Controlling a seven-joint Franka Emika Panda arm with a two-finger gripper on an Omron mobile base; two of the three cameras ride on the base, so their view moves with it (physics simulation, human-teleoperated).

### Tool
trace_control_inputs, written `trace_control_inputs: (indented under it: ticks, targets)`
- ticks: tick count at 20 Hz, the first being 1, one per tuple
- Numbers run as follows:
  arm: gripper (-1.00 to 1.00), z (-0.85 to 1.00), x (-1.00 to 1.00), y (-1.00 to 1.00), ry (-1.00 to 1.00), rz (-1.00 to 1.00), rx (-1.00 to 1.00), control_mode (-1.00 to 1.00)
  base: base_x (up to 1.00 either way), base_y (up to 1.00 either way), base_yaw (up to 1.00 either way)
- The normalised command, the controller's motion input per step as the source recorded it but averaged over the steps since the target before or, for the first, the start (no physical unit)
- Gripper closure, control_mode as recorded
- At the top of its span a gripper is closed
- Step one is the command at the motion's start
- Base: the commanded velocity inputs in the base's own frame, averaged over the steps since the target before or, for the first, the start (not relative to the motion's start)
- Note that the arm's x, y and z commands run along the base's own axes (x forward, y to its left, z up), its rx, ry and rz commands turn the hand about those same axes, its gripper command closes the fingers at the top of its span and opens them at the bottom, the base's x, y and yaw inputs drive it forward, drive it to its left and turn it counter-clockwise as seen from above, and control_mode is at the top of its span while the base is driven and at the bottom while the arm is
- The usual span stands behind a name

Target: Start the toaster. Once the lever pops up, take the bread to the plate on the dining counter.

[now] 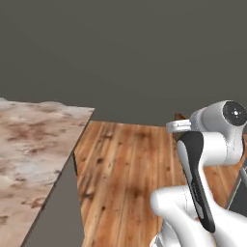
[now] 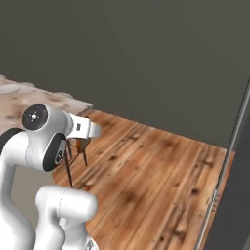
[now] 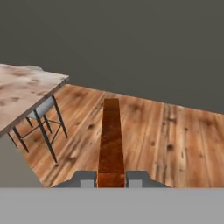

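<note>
My gripper (image 3: 111, 178) holds the bread (image 3: 111, 140) edge-on, jaws clamped on the slice's near end, above the wooden floor (image 3: 166, 135). The dining counter's marble tabletop (image 3: 22, 92) lies to my left, a metal-legged stool (image 3: 41, 124) tucked under its edge.
</note>
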Motion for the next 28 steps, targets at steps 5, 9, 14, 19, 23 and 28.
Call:
trace_control_inputs:
  ticks: [5, 9, 14, 19, 23, 28]
  targets:
    - [1.00, 0.00, 0.00, 0.00, 0.00, 0.00, 0.00, 1.00, 1.00, -0.39, 0.05]
    - [1.00, 0.00, 0.00, 0.00, 0.00, 0.00, 0.00, 1.00, 1.00, -0.33, 0.08]
    - [1.00, 0.00, 0.00, 0.00, 0.00, 0.00, 0.00, 1.00, 1.00, -0.34, 0.17]
    - [1.00, 0.00, 0.00, 0.00, 0.00, 0.00, 0.00, 1.00, 1.00, -0.49, 0.23]
    - [1.00, 0.00, 0.00, 0.00, 0.00, 0.00, 0.00, 1.00, 1.00, -0.57, 0.27]
    - [1.00, 0.00, 0.00, 0.00, 0.00, 0.00, 0.00, 1.00, 1.00, -0.64, 0.37]
